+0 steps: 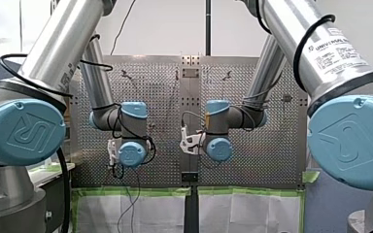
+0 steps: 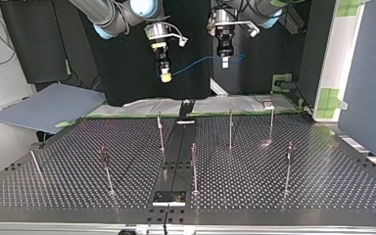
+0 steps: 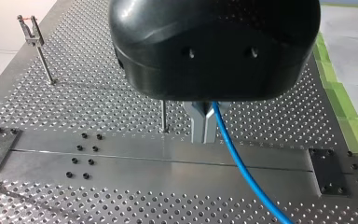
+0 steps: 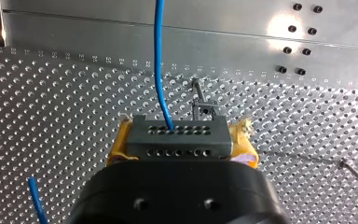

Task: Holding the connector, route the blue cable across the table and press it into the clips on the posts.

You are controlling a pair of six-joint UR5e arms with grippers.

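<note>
- My right gripper [image 4: 178, 142] has its yellow pads [image 4: 120, 148] clamped on the two ends of a grey connector [image 4: 177, 133] with rows of holes.
- The blue cable [image 4: 159, 60] leaves the connector's face and runs ahead of that gripper, above the perforated table [image 4: 51, 84].
- My left gripper [image 3: 203, 125] has its metal fingers [image 3: 196, 126] pressed together on the blue cable, which runs from them over the table's central plate.
- In the upper middle of the top view, the cable sags in a shallow arc between the two grippers, both high above the table.
- Thin posts [image 2: 194, 166] stand upright across the lower half of that view, well apart from the cable.
- Far from my left gripper's fingers, one post carries a forked clip [image 3: 30, 29] at its top.
</note>
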